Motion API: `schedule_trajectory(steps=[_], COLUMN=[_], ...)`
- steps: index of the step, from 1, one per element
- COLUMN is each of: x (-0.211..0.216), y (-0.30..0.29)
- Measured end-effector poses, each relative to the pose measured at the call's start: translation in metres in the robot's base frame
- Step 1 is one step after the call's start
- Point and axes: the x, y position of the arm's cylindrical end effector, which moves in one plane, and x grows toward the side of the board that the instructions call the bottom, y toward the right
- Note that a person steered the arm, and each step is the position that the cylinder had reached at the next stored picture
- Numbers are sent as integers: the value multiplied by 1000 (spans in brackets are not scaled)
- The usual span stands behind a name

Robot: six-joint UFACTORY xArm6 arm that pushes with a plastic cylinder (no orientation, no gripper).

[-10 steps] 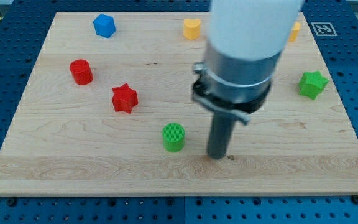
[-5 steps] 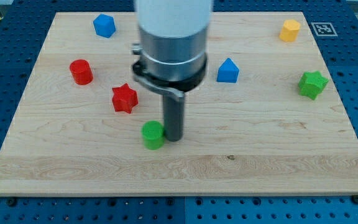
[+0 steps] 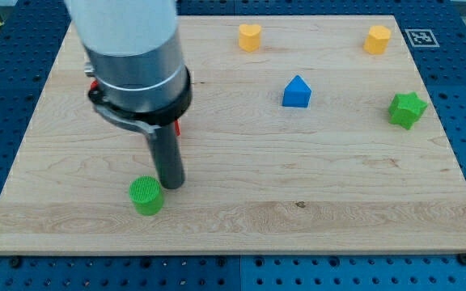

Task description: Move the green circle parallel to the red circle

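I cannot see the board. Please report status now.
My tip touching green circle, on its right. Red circle mostly hidden behind arm. Nothing in the way.

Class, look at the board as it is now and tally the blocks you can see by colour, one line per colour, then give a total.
Green: 2, the green circle and the green star
Yellow: 2, the yellow heart and the yellow hexagon
Blue: 1, the blue house-shaped block
Red: 2, only slivers of the red circle and the red star behind the arm
Total: 7
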Motion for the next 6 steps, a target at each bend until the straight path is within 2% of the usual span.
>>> schedule_trajectory(steps=[1, 2, 5, 6], x=[1, 15, 23, 23], y=[35, 29, -70, -86])
